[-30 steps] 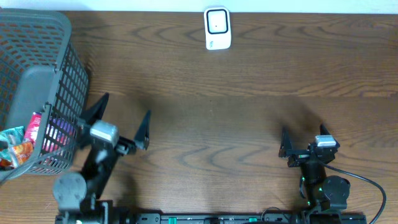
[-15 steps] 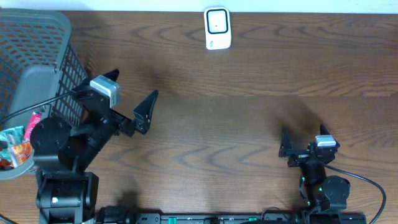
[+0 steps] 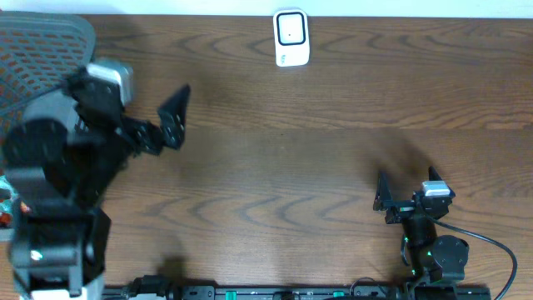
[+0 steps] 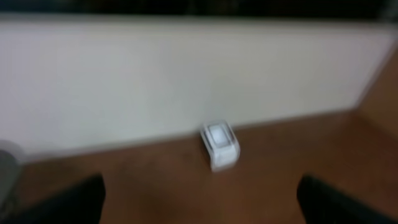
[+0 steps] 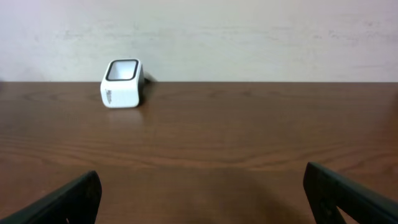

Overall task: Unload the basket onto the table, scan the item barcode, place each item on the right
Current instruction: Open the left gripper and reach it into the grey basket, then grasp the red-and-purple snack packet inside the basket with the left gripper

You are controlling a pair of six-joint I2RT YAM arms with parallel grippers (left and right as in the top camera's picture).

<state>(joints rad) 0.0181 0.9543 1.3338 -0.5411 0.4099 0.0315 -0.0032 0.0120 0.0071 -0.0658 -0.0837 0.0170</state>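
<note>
Colourful crinkly snack packets (image 3: 4, 204) peek from the grey mesh basket (image 3: 37, 42), mostly hidden. The left gripper (image 4: 199, 208), just beside the basket, and the right gripper (image 3: 405, 190), well away from it, both gape empty. The packets are likely light, soft and slippery: pinch a sealed edge.

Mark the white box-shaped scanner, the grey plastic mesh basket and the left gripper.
white box-shaped scanner (image 3: 291, 37), overhead view, its top face
grey plastic mesh basket (image 3: 33, 46), overhead view, its mesh wall
left gripper (image 4: 200, 198), left wrist view, midway between its fingertips
</note>
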